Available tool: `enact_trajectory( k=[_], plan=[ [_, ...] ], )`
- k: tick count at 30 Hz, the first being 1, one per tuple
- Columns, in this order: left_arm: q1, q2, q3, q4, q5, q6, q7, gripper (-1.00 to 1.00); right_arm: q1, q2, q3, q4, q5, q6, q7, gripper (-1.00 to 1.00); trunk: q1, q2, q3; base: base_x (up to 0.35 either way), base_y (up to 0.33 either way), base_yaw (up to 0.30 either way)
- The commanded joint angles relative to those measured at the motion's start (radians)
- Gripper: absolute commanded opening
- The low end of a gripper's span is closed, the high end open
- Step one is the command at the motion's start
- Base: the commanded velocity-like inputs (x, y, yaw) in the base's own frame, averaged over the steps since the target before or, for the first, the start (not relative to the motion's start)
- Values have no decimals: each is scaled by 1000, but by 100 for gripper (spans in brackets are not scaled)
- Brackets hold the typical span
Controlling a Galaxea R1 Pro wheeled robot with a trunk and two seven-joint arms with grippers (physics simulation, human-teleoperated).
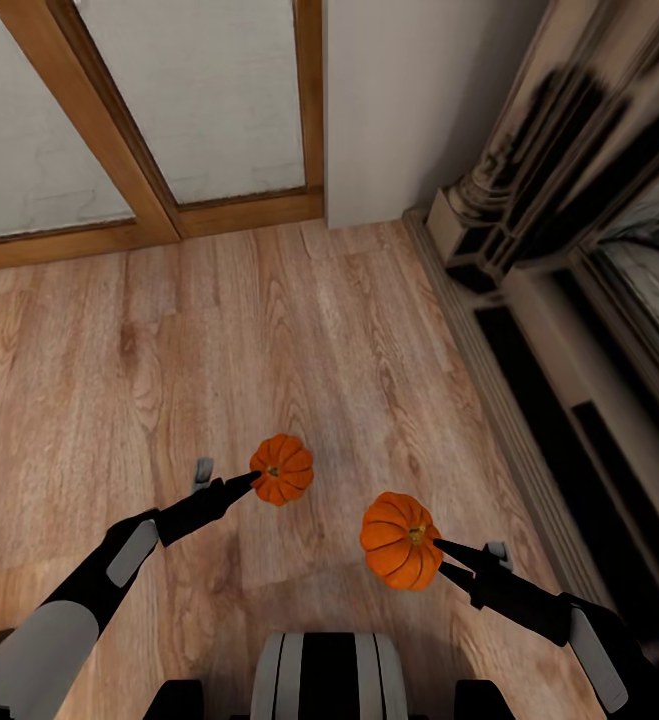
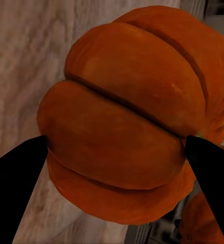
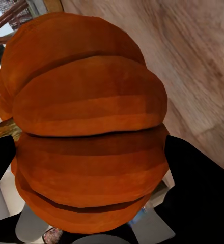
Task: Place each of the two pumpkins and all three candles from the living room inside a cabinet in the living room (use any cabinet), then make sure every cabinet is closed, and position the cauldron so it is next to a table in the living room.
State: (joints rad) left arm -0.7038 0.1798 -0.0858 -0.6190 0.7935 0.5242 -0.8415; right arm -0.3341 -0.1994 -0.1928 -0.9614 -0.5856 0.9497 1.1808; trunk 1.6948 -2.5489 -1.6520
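Two pumpkins, one (image 1: 282,468) in left claw (image 1: 252,482), one (image 1: 401,540) in right claw (image 1: 437,555)

home living room, wood plank floor (image 1: 169,360), ornate fireplace (image 1: 569,200)

Head view: high, looking steeply down and forward over both arms onto the floor (image 1: 169,350), with a wall and wood-framed panels at the far side and a fireplace (image 1: 569,200) along the right. Left wrist view: very close, sighting between two dark fingers (image 2: 15,183) at the left pumpkin (image 2: 127,117), floor behind. Right wrist view: equally close on the right pumpkin (image 3: 86,127). Both pumpkins, left (image 1: 281,468) and right (image 1: 401,540), and the floor are shared with the head view.
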Motion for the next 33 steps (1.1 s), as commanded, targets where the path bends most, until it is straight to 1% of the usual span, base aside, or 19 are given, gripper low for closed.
enact_trajectory(
  k=[1,14,16,17,19,33],
  plan=[
    [0,1,-4,0,9,7,1,-100,0,0,0,0,0,5,2,-100,-1,0,3,0,0,0],
    [0,8,-2,-3,10,9,-1,-100,0,1,2,1,0,6,0,-100,-6,3,54,0,0,0],
    [0,8,-1,-16,10,10,-1,-100,0,1,1,1,0,5,0,-100,-7,4,61,0,0,0],
    [1,9,0,-44,10,18,0,-100,0,1,3,1,0,6,-1,-100,-8,4,65,0,0,0],
    [1,9,2,-55,10,22,1,-100,0,1,4,1,0,6,-2,-100,-9,4,73,0,0,0],
    [1,10,4,-60,12,23,2,-100,0,1,2,1,0,6,-4,-100,-15,8,127,0,0,0]
  ],
)
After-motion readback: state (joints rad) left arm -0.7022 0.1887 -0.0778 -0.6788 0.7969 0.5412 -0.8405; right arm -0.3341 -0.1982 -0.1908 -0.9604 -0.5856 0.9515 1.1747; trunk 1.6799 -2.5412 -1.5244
